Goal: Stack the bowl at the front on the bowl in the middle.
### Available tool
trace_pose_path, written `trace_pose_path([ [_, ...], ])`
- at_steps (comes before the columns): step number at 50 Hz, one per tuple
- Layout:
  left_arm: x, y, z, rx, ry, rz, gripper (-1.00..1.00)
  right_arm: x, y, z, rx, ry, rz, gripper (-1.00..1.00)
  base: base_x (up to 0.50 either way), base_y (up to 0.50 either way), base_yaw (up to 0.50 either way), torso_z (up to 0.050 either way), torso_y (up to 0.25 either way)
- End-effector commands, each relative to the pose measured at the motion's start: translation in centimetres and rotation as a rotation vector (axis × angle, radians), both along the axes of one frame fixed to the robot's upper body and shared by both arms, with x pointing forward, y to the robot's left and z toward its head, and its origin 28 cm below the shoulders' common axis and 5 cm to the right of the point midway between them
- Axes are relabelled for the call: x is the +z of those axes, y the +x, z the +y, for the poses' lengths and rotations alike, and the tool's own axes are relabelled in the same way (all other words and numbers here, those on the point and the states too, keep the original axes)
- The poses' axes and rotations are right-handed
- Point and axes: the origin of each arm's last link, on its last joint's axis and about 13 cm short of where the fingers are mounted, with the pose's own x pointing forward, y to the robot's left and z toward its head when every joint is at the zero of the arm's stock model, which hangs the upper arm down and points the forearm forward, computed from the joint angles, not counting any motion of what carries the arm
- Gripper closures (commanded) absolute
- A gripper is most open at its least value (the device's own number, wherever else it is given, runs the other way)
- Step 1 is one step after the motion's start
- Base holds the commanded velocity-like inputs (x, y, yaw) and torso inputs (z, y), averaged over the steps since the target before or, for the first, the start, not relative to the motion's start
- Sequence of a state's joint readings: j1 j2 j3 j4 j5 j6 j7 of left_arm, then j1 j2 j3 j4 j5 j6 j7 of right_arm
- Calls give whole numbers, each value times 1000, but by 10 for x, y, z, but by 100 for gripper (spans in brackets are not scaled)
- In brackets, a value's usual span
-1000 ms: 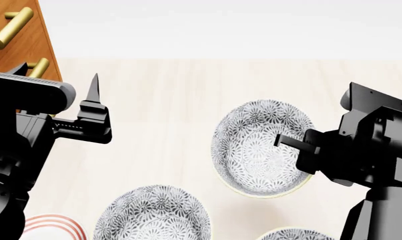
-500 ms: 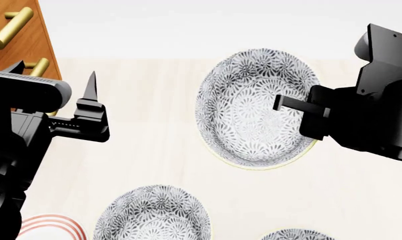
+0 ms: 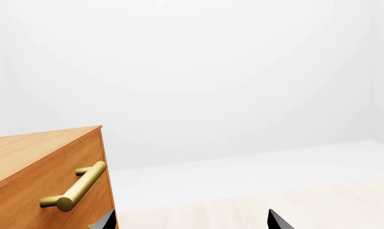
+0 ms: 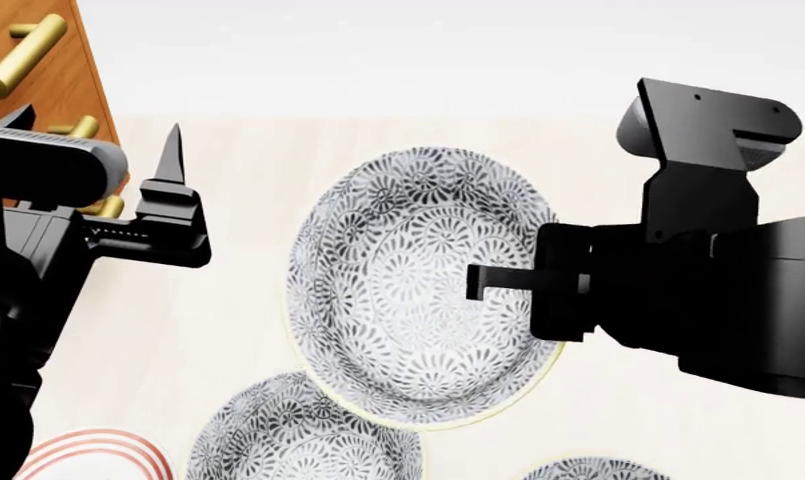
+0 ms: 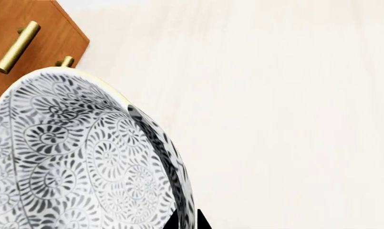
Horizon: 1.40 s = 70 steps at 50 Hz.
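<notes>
The right gripper (image 4: 509,278) is clamped on the rim of the bowl at the front (image 4: 422,285), one finger inside the wall and one outside, and it holds the bowl in the air, tilted so the patterned inside faces the head camera. Below the gripper and off towards the robot's left sits the bowl in the middle (image 4: 289,435), upright on the table (image 4: 375,170), partly covered by the carried bowl's lower edge. A third patterned bowl (image 4: 592,470) shows near the robot, beneath the right arm, and a red-ringed plate (image 4: 89,447) lies beside the target on its left side. The left gripper (image 4: 175,200) hangs well apart from both bowls with nothing in it; both fingers show, and they are apart. To do this step well, I would level the bowl first, centre it over the target's rim, then lower it straight and release only once it seats.
</notes>
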<state>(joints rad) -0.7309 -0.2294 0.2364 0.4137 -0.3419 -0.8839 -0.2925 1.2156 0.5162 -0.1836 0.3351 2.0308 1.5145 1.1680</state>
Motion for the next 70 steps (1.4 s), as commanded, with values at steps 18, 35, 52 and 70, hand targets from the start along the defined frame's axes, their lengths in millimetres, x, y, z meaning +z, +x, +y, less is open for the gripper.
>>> trace_pose_path([
  [18, 3, -1, 1, -1, -9, -4, -100, -36, -11, 41, 229, -31, 47, 100, 0, 0, 0, 0, 0],
  [35, 2, -1, 1, 0, -8, 3, -100, -61, 16, 54, 261, -2, 113, 100, 0, 0, 0, 0, 1],
  [52, -1, -1, 2, 2, -5, 10, -100, -84, 20, 58, 278, -4, 179, 100, 0, 0, 0, 0, 0],
  [70, -3, 0, 1, 0, -2, 14, -100, -91, 22, 60, 294, 0, 243, -100, 0, 0, 0, 0, 0],
])
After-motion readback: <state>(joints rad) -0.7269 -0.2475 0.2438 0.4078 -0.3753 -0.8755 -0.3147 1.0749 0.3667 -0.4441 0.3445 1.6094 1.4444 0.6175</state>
